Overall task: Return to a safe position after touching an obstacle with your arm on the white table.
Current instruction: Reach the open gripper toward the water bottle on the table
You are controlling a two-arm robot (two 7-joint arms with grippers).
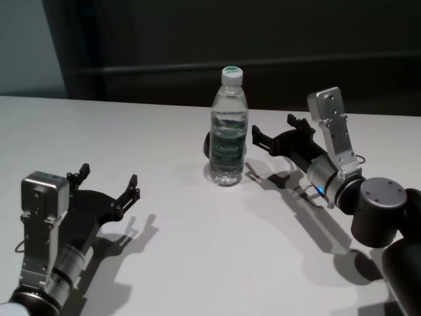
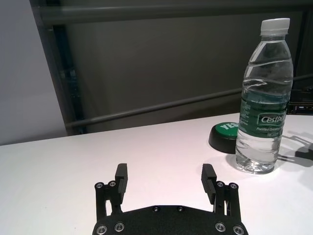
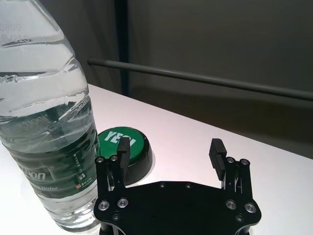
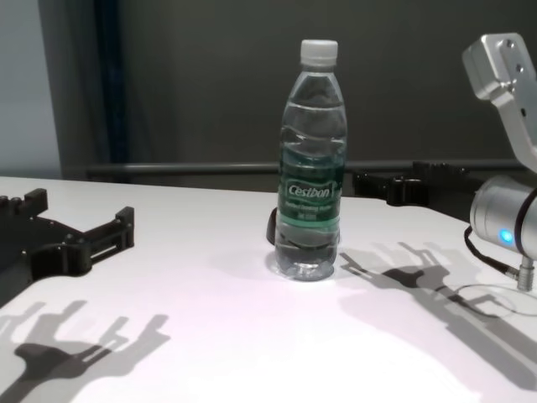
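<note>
Water bottle (image 1: 228, 128) stands upright near the middle of the white desk (image 1: 197, 263), a green-topped puck (image 3: 128, 147) just behind it. Right gripper (image 1: 279, 133) sits just beside the bottle, fingers spread wide, gripping nothing. Left gripper (image 1: 110, 181) is well apart, fingers likewise wide and empty.

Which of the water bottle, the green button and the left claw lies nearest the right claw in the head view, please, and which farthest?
1. Clear plastic water bottle, just beside the right claw, toward the robot's left.
2. Round green-and-black button, behind the bottle.
3. Left claw, far across the white table.
</note>
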